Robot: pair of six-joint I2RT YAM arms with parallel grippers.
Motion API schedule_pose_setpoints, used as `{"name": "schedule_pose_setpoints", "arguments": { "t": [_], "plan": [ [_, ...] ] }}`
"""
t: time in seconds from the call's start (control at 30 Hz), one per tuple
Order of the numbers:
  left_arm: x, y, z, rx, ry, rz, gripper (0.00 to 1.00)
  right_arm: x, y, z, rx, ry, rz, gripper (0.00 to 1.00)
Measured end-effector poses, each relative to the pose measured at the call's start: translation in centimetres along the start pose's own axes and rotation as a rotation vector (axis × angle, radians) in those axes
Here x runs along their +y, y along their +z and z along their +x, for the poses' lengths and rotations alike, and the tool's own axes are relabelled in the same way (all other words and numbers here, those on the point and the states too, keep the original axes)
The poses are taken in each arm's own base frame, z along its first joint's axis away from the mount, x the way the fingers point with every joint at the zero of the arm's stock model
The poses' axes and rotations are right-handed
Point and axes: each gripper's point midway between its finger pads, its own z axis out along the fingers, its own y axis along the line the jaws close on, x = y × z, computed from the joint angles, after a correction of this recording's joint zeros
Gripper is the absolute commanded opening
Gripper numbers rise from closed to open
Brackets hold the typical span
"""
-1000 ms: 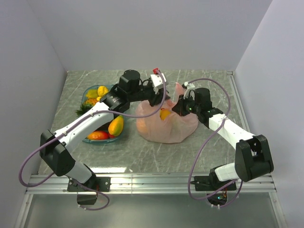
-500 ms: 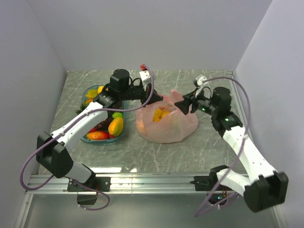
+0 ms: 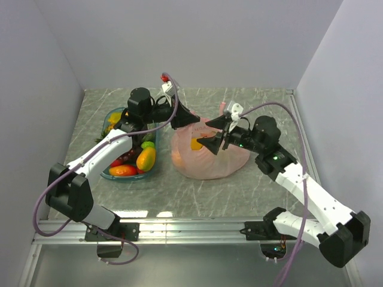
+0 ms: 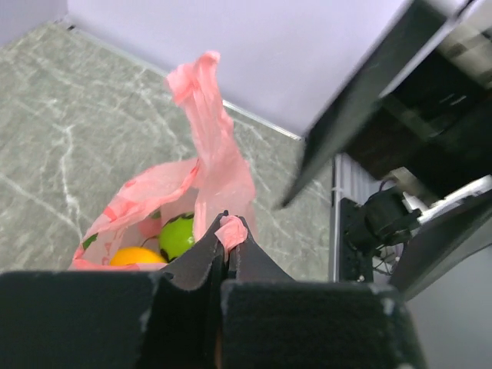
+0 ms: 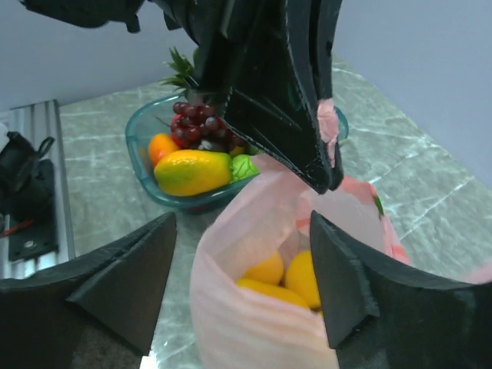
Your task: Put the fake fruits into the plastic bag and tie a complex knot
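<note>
On a grey marble table (image 3: 197, 191), the pink plastic bag (image 3: 209, 161) sits beside a teal tray (image 3: 128, 177) of fake fruits (image 3: 145, 158). The left wrist view shows the left hand (image 4: 228, 224) pinched shut on the bag's rim, with a green apple (image 4: 178, 234) inside. The right wrist view shows the right hand (image 5: 242, 231) spread wide and empty above mangoes (image 5: 280, 277) in the bag.

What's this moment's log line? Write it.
left gripper shut on plastic bag | right gripper open above it | fruits partly bagged | bag untied

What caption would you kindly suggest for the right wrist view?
Open right gripper above the pink bag of yellow fruits; left gripper pinches its rim, tray behind.
</note>
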Motion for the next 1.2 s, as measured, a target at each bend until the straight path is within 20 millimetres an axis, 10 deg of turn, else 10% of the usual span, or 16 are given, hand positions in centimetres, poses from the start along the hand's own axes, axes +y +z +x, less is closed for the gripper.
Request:
{"name": "schedule_pose_setpoints", "arguments": {
  "t": [0.23,0.67,1.0,1.2],
  "plan": [
    [-1.2,-0.1,-1.0,-0.025,-0.010,0.064,0.01,-1.5,3.3,4.0,-0.009,0.002,0.017,0.86],
    [-1.9,-0.4,-1.2,-0.027,-0.038,0.114,0.00,-1.8,8.7,5.6,-0.103,-0.024,-0.037,0.86],
    [-0.9,-0.6,0.1,-0.012,-0.062,0.090,0.01,-2.3,9.0,12.1,0.040,0.101,-0.006,0.38],
    [1.9,-1.4,2.7,0.003,-0.113,0.007,0.01,-1.9,6.7,17.9,0.191,0.229,0.030,0.33]
  ]
}}
